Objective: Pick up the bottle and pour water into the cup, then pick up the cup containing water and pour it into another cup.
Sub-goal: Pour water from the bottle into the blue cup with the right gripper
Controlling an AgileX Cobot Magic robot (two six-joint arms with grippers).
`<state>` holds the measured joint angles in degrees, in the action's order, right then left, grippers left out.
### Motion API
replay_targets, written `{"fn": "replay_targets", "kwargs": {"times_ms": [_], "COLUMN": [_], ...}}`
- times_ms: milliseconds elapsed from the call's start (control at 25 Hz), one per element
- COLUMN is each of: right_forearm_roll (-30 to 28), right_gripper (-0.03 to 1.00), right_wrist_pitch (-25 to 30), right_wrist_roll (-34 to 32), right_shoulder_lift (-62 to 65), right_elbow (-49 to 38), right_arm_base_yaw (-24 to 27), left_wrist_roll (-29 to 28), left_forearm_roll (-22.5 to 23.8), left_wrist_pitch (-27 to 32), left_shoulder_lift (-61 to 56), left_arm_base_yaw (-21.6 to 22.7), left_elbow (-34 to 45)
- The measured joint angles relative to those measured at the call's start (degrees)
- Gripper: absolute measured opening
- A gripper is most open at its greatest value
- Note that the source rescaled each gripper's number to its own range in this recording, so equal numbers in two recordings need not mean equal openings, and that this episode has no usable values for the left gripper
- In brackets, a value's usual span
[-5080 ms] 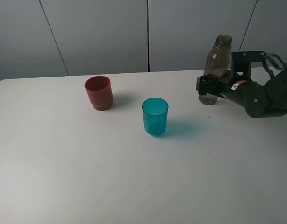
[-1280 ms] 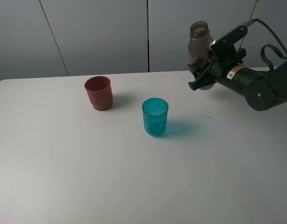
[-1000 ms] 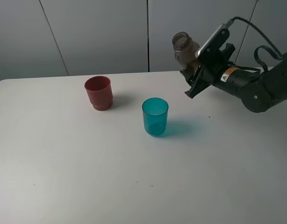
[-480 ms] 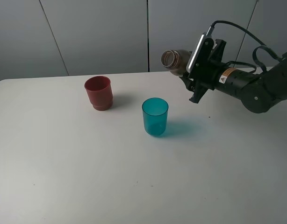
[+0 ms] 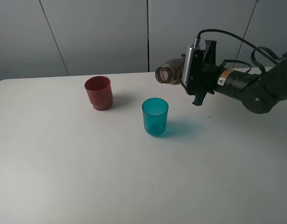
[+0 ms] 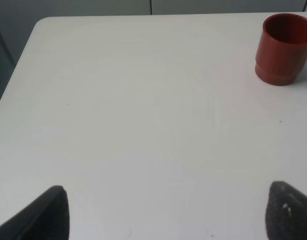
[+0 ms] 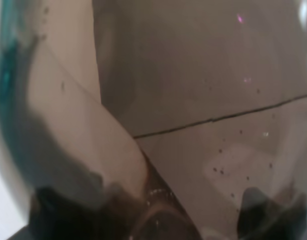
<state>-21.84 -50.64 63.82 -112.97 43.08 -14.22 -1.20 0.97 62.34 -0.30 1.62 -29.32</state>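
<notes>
While the left gripper (image 6: 168, 215) hovers with its fingers wide apart over the near table (image 5: 87, 182), the cup (image 5: 155, 116) stands upright at mid-frame. Another cup (image 5: 98, 92) stands farther back, to its upper left. Farthest, at upper right, the right gripper (image 5: 190, 74) is clamped on the bottle (image 5: 169, 73), which is tipped about level with its open mouth pointing left, above the cup in the frame.

The white tabletop (image 5: 78, 172) carries two cups, both standing upright with the mouth up. The red cup (image 5: 98, 93) stands toward the back left. The blue-green cup (image 5: 155, 116) stands near it, more to the middle and closer to the front.
</notes>
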Motion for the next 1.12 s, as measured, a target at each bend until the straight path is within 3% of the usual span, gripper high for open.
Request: {"fn": "replay_targets", "kwargs": {"times_ms": [400, 1120], "right_forearm_roll": [0.0, 1.9], "right_gripper": [0.05, 0.05], "right_wrist_pitch": [0.0, 0.0], "right_wrist_roll": [5.4, 7.0], "right_shoulder_lift": [0.0, 0.0], "right_elbow": [0.0, 0.0], "right_arm_base_yaw": [0.0, -2.0], "left_wrist_roll": [-0.1, -0.1], "left_forearm_roll": [0.0, 0.0], "left_wrist_pitch": [0.0, 0.0], "left_shoulder_lift": [0.0, 0.0], "left_arm_base_yaw": [0.0, 0.0], "left_elbow": [0.0, 0.0]}}
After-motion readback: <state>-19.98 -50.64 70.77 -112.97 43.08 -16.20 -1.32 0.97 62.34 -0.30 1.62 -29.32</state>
